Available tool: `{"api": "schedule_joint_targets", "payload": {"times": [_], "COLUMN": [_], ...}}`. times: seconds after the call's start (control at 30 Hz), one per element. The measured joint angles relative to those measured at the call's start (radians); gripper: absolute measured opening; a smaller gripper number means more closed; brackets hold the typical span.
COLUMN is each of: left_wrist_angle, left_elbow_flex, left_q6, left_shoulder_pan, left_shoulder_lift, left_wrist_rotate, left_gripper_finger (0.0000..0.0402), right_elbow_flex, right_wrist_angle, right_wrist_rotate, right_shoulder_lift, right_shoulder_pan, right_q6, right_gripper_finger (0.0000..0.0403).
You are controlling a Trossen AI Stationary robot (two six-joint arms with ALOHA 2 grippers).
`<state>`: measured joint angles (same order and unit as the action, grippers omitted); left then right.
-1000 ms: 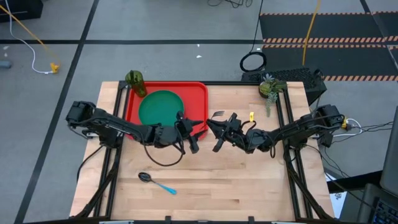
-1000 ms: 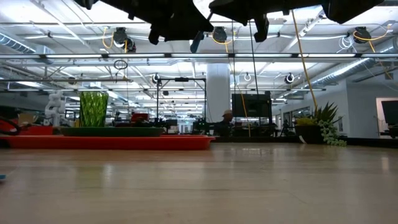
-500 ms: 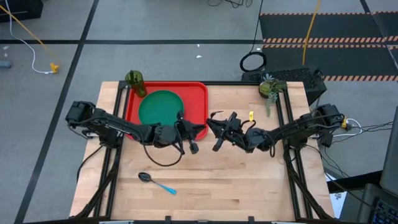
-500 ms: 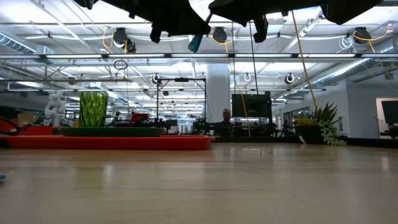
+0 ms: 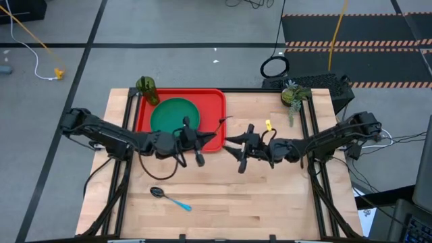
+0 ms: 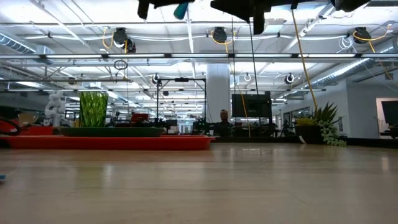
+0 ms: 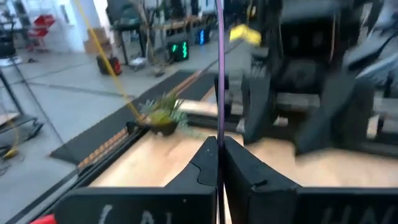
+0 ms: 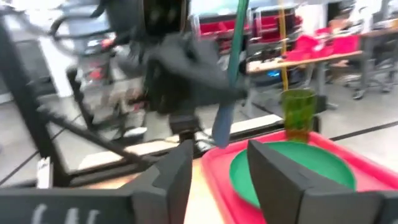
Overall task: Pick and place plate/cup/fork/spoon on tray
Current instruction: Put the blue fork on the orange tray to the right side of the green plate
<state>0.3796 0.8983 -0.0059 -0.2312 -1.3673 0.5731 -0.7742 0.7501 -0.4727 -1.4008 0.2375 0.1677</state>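
One fork (image 7: 220, 74) is the piece in play. You have it pinched between the pressed-together fingers of the left tool (image 7: 220, 155). It hangs high over the table (image 5: 270, 196), about level with the right edge of the tray (image 5: 214, 98). The grip is on a thin shaft, so the fork can swivel or slide out if you swing the arm fast or bump anything.

The closest thing to bump is the right tool (image 8: 217, 158). It hangs with its fingers spread just beside the left one, facing it, with little room between the two arms. Back it away before you move, or the wrists may clip each other and knock the fork loose.

Dropping the fork from this height would let it bounce off the plate (image 5: 174, 115) or skip over the rim onto the table. Come down low before you open. Aim for the bare red strip to the right of the plate. A fork laid half on the plate's edge is likely to tip.

Inside the tray, the plate lies flat and takes up most of the floor. The cup (image 5: 147, 88) stands upright at the far left corner and looks empty. Watch your elbow there, since a light tumbler topples easily.

The spoon (image 5: 169, 198) lies on the table near the front edge, well apart from the tray, and is not yet collected.
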Motion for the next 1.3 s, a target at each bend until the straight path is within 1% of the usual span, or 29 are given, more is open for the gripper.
{"api": "schedule_joint_targets", "payload": {"times": [0.13,0.27,0.4,0.53,0.67,0.8,0.97,1.2,1.3], "left_wrist_angle": [0.2,0.454,0.616,0.648,0.694,0.746,0.801,0.805,0.804], "left_elbow_flex": [-0.081,-0.184,-0.271,-0.303,-0.301,-0.301,-0.301,-0.301,-0.301], "left_q6": [0.001,-0.019,-0.068,-0.083,-0.075,-0.076,-0.082,-0.082,-0.082], "left_shoulder_pan": [0.007,0.052,0.092,0.107,0.107,0.107,0.107,0.107,0.107], "left_shoulder_lift": [-0.002,-0.016,-0.018,-0.018,-0.039,-0.077,-0.119,-0.121,-0.122], "left_wrist_rotate": [-0.079,-0.235,-0.358,-0.396,-0.418,-0.426,-0.441,-0.47,-0.471], "left_gripper_finger": [0.0008,0.0006,0.0007,0.0008,0.0006,0.0006,0.0006,0.0005,0.0005], "right_elbow_flex": [0.0,0.001,0.002,0.003,0.003,0.002,0.002,0.002,0.002], "right_wrist_angle": [0.004,0.0,0.001,0.012,0.043,0.106,0.219,0.351,0.363], "right_wrist_rotate": [0.059,0.085,0.133,0.138,0.138,0.141,0.195,0.216,0.215], "right_shoulder_lift": [-0.023,-0.054,-0.07,-0.07,-0.074,-0.117,-0.187,-0.25,-0.259], "right_shoulder_pan": [-0.002,-0.005,-0.007,-0.007,-0.007,-0.007,-0.017,-0.035,-0.039], "right_q6": [0.003,-0.001,-0.011,-0.041,-0.048,-0.054,-0.056,-0.058,-0.057], "right_gripper_finger": [0.0172,0.0191,0.0204,0.0213,0.0214,0.0215,0.021,0.0196,0.0193]}}
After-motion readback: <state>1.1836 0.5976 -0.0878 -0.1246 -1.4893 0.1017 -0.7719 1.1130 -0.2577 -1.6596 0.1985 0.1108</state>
